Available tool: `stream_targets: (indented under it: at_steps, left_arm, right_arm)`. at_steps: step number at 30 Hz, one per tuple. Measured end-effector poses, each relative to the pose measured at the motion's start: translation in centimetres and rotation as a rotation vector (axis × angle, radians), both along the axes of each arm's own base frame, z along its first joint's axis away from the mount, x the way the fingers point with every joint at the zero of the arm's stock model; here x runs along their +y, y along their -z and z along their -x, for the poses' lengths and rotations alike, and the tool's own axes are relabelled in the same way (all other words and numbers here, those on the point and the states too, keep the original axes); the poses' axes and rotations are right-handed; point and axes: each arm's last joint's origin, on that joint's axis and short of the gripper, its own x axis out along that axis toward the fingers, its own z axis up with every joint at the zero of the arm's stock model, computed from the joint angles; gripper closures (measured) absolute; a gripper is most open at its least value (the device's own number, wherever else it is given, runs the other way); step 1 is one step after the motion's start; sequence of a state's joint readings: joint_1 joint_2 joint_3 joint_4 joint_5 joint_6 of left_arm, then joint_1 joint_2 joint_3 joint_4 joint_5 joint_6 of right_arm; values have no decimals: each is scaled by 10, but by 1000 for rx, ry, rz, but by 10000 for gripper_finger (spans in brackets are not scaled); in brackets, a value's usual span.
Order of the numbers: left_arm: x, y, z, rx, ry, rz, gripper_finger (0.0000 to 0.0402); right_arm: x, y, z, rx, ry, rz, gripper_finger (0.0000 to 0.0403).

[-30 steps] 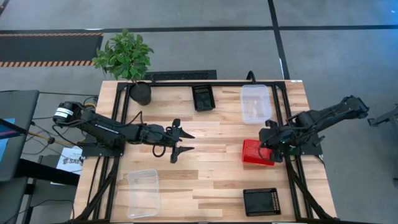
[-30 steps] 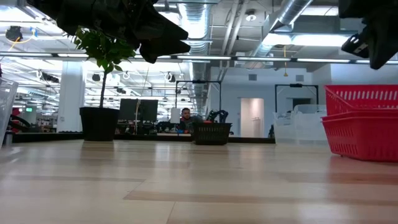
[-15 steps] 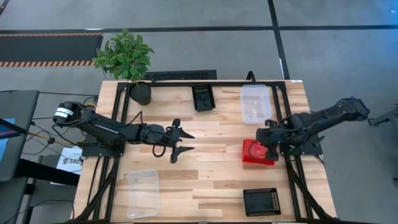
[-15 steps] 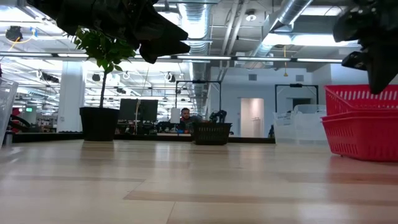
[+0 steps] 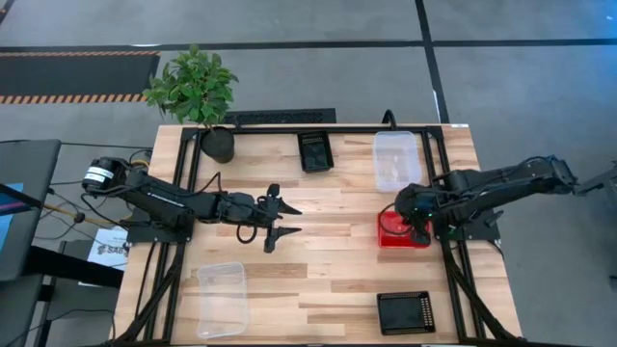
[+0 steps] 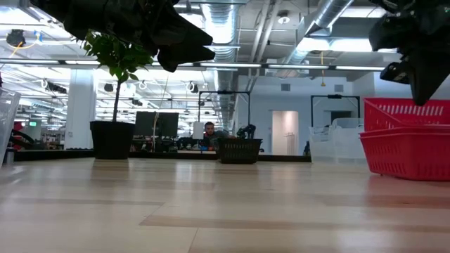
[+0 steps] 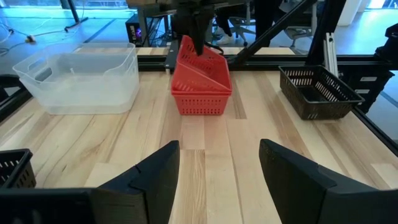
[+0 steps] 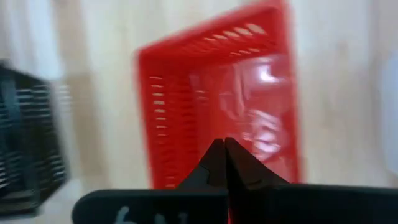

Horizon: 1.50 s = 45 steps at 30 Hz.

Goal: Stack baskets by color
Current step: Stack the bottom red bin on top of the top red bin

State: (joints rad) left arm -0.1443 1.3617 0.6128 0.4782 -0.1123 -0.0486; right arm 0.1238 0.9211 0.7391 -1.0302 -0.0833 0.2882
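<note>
Two red baskets (image 5: 393, 235) sit nested at the table's right, the upper one (image 7: 205, 65) tilted inside the lower one (image 7: 200, 99). My right gripper (image 8: 225, 149) is shut and points steeply down over the upper basket, its tips by the rim (image 6: 424, 95). My left gripper (image 5: 285, 220) hovers open at the table's middle, facing the red baskets, with nothing between its fingers (image 7: 217, 162). One black basket (image 5: 315, 151) stands at the far middle and another (image 5: 404, 311) at the near right. One clear basket (image 5: 396, 159) is at the far right, another (image 5: 223, 299) at the near left. My right gripper's shut fingers (image 7: 198, 43) come from above, slanting down at the tilted upper red basket near its raised rim (image 7: 186, 46). Whether the tips touch the basket, I cannot tell. The basket rests in the lower one.
A black plant pot (image 5: 218, 145) with a leafy plant stands at the far left corner. Black frame rails (image 5: 439, 183) run along the table's sides. Bare wood lies between the two grippers and along the near middle.
My right gripper has moved down a little, still over the red baskets. It has also tipped a little.
</note>
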Motion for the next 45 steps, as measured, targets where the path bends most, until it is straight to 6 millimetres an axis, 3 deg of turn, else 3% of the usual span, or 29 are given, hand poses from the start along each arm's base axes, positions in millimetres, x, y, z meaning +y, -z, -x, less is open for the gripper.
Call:
stream_targets:
  at_steps: [5,11,15,28,32,39,45]
  left_arm:
    - [0,0,0,0,0,0,193]
    - [0,0,0,1,0,-1,193]
    - [0,0,0,1,-2,-2,193]
    - [0,2,1,27,-7,-8,193]
    - [0,3,1,37,-7,-10,193]
    - [0,4,1,42,-7,-11,193]
    - [0,5,2,55,0,-10,193]
  right_arm:
    - [2,-8,-2,-26,-29,-35,394]
    - [8,-38,-2,-104,-51,74,400]
    - [8,-43,-1,-119,-15,164,387]
    - [5,-30,-8,25,42,250,195]
    - [7,-22,-16,79,21,267,162]
    - [9,-3,-33,218,8,302,175]
    - [11,11,-44,301,-3,318,237]
